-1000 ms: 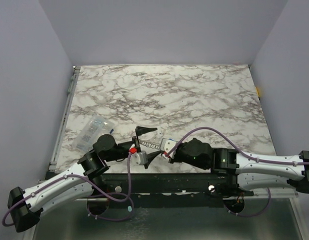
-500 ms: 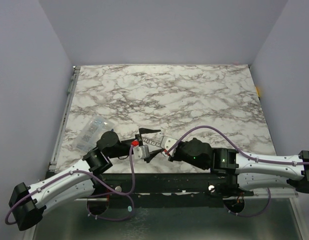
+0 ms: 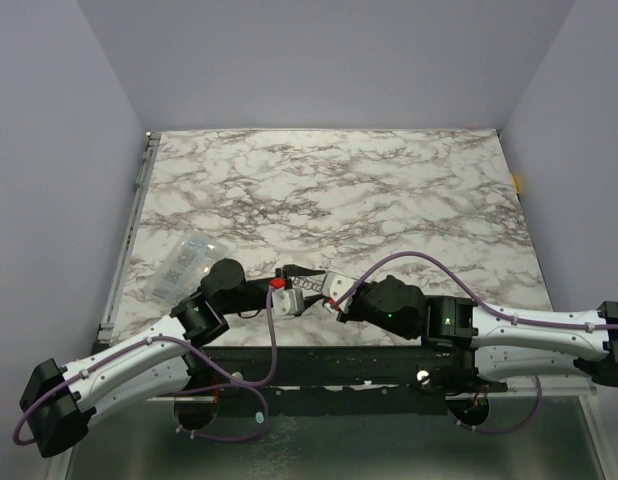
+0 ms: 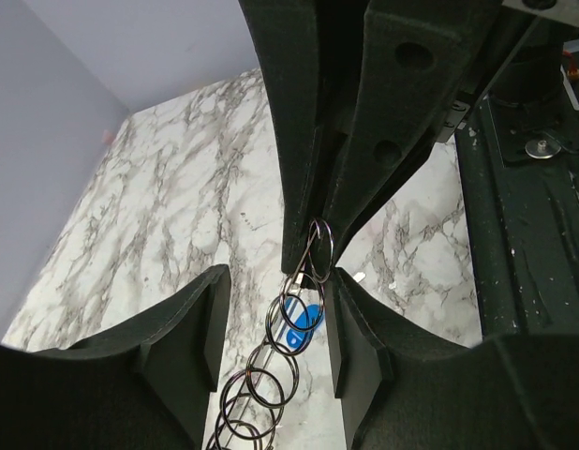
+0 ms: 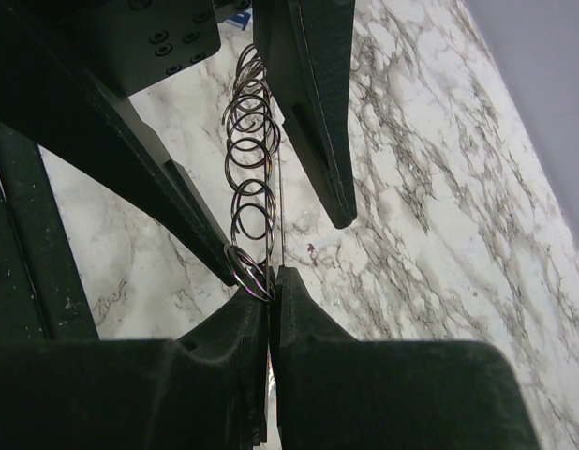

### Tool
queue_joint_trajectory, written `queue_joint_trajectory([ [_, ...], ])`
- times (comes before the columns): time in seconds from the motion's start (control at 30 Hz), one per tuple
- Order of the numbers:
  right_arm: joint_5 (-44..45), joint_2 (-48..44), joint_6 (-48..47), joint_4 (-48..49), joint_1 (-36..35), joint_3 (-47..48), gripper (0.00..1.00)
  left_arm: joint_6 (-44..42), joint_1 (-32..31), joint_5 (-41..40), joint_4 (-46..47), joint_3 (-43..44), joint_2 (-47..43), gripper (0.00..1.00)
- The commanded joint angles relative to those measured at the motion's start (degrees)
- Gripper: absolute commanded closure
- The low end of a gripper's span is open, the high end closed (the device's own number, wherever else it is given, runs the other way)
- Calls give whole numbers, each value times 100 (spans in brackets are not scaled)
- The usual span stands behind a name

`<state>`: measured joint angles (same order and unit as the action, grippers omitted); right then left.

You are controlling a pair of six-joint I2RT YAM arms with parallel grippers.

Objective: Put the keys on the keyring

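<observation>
Left wrist view: right gripper clenched on the keyring at frame centre. Ring chain runs from it to lower centre. Blue key lies just below the keyring. Left gripper part-open, straddling the chain without gripping it.

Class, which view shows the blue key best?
Left wrist: the blue key shows clearly behind the ring chain. Right wrist catches at most a blue sliver at its top edge; the top view cannot resolve it.
</observation>
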<state>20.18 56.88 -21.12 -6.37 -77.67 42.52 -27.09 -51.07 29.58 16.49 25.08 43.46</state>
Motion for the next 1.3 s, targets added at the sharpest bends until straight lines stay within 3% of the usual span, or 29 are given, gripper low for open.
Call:
queue_joint_trajectory([
  [0.0,-290,-123,-103,303,-26,-32,99,-74,35,137,-118,181,31,51],
  [0.17,-383,-118,-234,286,-20,-62,99,-77,29,227,-150,205,86,60],
  [0.37,-457,-45,-255,303,-20,-29,99,-66,33,393,-176,238,156,64],
  [0.5,-523,35,-286,334,-22,-23,99,-65,42,434,-194,260,204,75],
  [0.6,-542,96,-294,379,-20,-32,99,-76,38,439,-249,303,232,100],
  [0.97,-465,182,-313,563,-24,-115,99,-349,39,118,-302,205,90,100],
  [1.03,-398,198,-258,482,-21,-75,89,-489,36,110,-353,184,39,100],
  [1.17,-377,42,-120,312,-21,-94,54,-799,44,99,-433,112,-132,100],
  [1.27,-436,-209,92,119,-23,-114,45,-1094,34,83,-487,30,-308,100],
])
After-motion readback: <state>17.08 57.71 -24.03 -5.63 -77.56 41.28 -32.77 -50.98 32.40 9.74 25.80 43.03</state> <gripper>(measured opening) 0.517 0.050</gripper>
